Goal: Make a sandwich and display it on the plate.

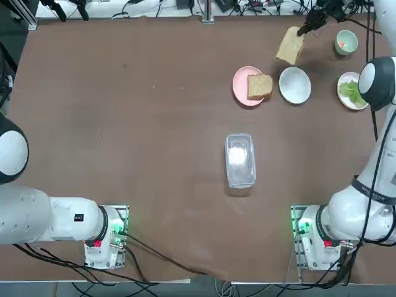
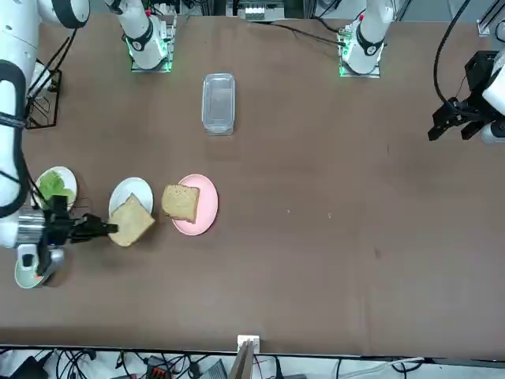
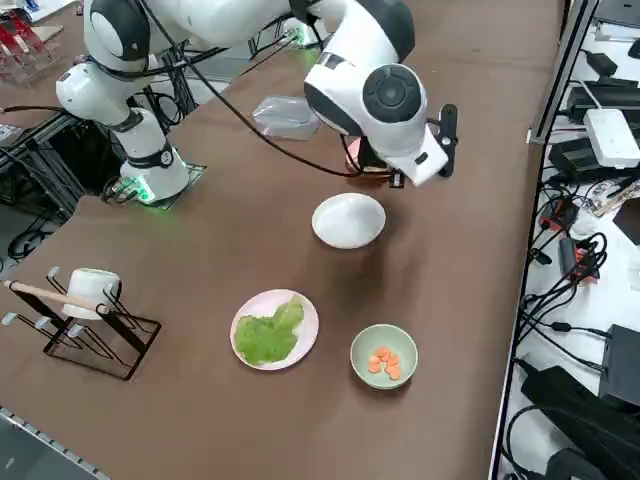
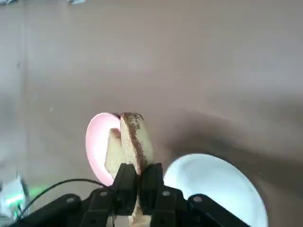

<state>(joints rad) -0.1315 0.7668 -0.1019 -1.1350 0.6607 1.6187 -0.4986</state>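
A: Containers near the tool [image 4: 138, 182]?

B: Pink plate [image 1: 240, 86] past the tool's tip, carrying one bread slice [image 1: 259, 86]. White plate [image 1: 294, 85] just beside the tool, bare. Second white plate [image 3: 275, 329] with green lettuce [image 3: 267, 336] and pale-green cup [image 3: 384, 356] with orange bits, both further out toward the arm's own right. Clear lidded box [image 1: 240, 159] well apart, mid-surface [image 1: 124, 124].

A: Tool state?

B: Clamped together on a second bread slice [image 4: 136, 142], gripped at one edge.

A: Position of that slice?

B: Held on edge, raised off the surface, projecting from the fingertips, between pink plate and white plate in the wrist view.
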